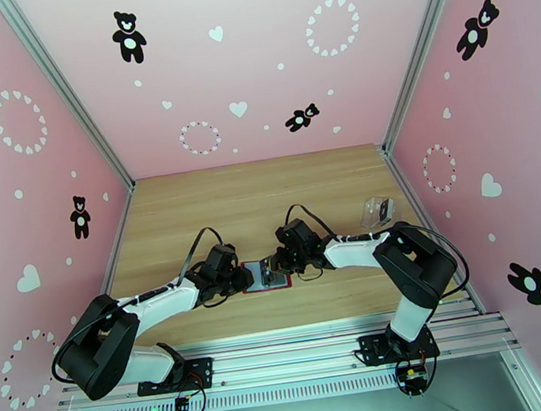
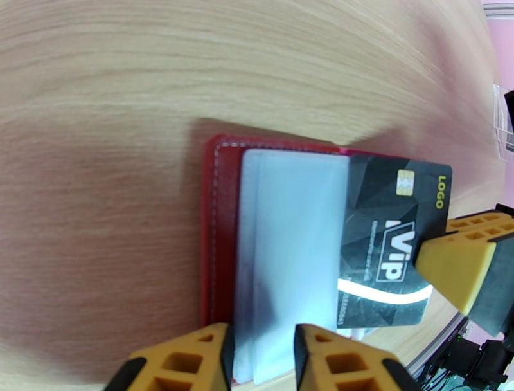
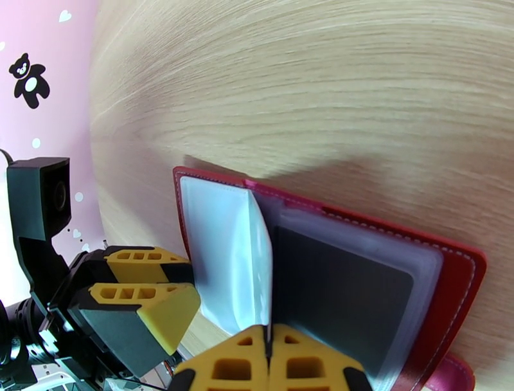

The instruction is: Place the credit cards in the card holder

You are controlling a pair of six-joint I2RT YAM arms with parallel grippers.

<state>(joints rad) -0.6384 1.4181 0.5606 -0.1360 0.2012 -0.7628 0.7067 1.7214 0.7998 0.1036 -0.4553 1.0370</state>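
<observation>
The red card holder [image 1: 266,273] lies open on the wooden table between both arms, its pale sleeves [image 2: 289,244] showing. A black credit card [image 2: 385,238] with a gold chip sits partly inside one sleeve. My right gripper [image 3: 268,337] is shut on that card's outer edge, and one of its fingers [image 2: 459,263] is visible in the left wrist view. My left gripper [image 2: 263,334] pinches the sleeve pages at the holder's other side. A second dark card [image 3: 340,302] rests behind a sleeve over the holder's red cover [image 3: 450,283].
A clear plastic case [image 1: 377,210] stands on the table to the right, beyond the right arm. Pink walls close the table in on three sides. Bare wood stretches behind the holder toward the back wall.
</observation>
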